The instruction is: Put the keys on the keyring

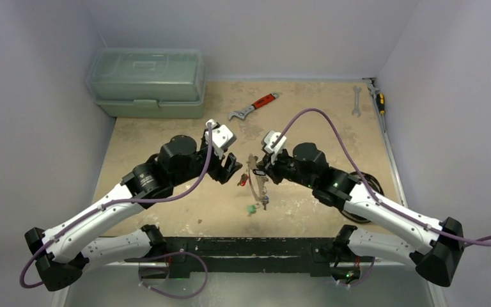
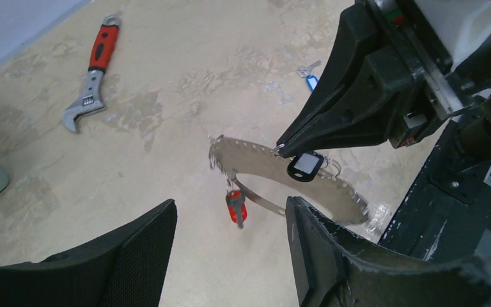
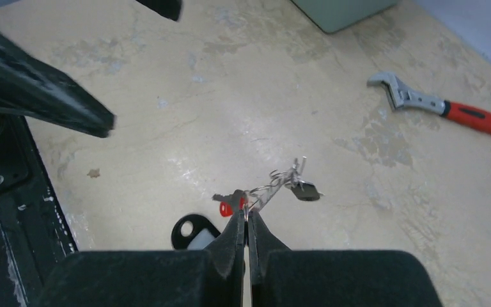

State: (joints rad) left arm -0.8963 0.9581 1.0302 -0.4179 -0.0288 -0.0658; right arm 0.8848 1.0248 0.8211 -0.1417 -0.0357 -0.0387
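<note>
My right gripper (image 1: pixel 260 173) is shut on the keyring (image 1: pixel 256 183) and holds it up above the table. In the left wrist view the keyring (image 2: pixel 262 167) is a wide silvery loop. A red-tagged key (image 2: pixel 236 208) and a black tag (image 2: pixel 305 165) hang on it. A green-tagged key (image 1: pixel 252 208) lies on the table. In the right wrist view the fingertips (image 3: pixel 246 216) pinch the ring's wire beside the red key (image 3: pixel 229 206). My left gripper (image 2: pixel 230 256) is open and empty, just left of the ring. A blue-tagged key (image 2: pixel 309 75) lies on the table.
A green toolbox (image 1: pixel 147 80) stands at the back left. A red-handled wrench (image 1: pixel 254 107) lies behind the grippers. A silver spanner (image 1: pixel 356 101) and a screwdriver (image 1: pixel 378 99) lie at the back right. The black base rail (image 1: pixel 243 249) runs along the near edge.
</note>
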